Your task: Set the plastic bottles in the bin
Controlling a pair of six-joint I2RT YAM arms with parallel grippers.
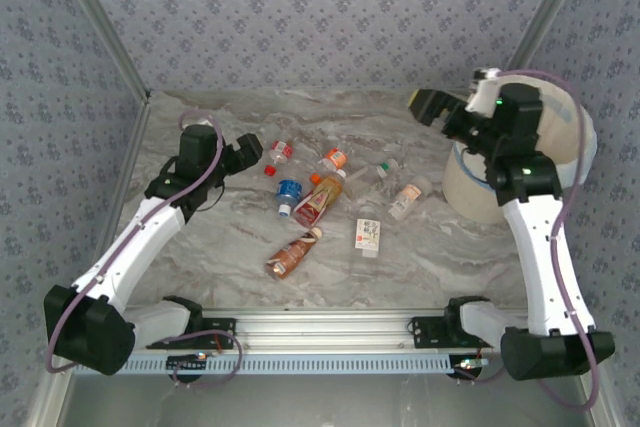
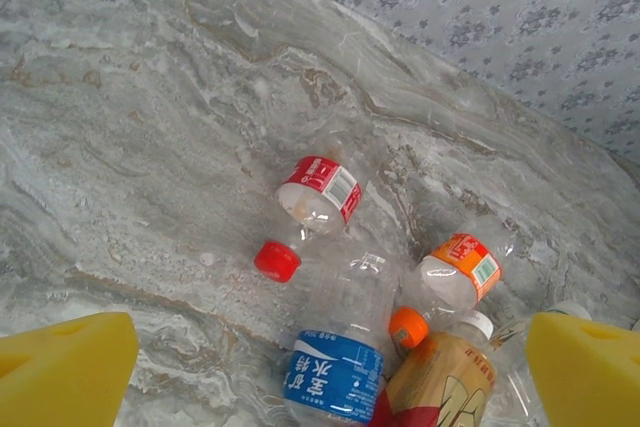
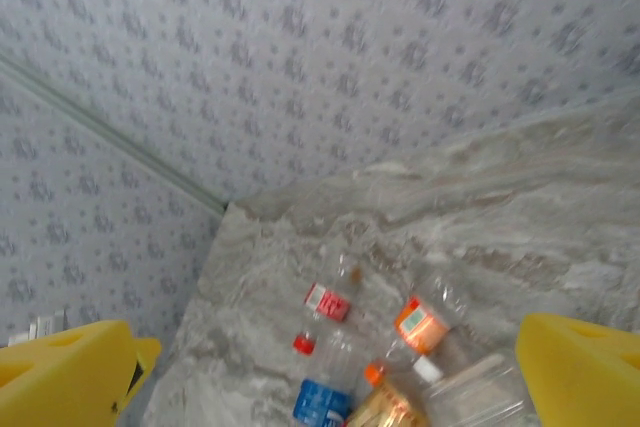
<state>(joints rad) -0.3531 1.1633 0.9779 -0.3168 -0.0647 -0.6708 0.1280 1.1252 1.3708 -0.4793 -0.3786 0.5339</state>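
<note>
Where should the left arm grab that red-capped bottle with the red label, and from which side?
Take the red-labelled bottle across its body at the label band, coming straight down with the open left gripper. It lies flat on the table, bare marble either side of the label, while the blue-labelled bottle crowds its red cap end. That looks the roomiest spot.

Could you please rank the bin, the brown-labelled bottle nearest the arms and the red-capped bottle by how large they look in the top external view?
1. bin, by far the largest, even partly hidden
2. brown-labelled bottle
3. red-capped bottle
</note>
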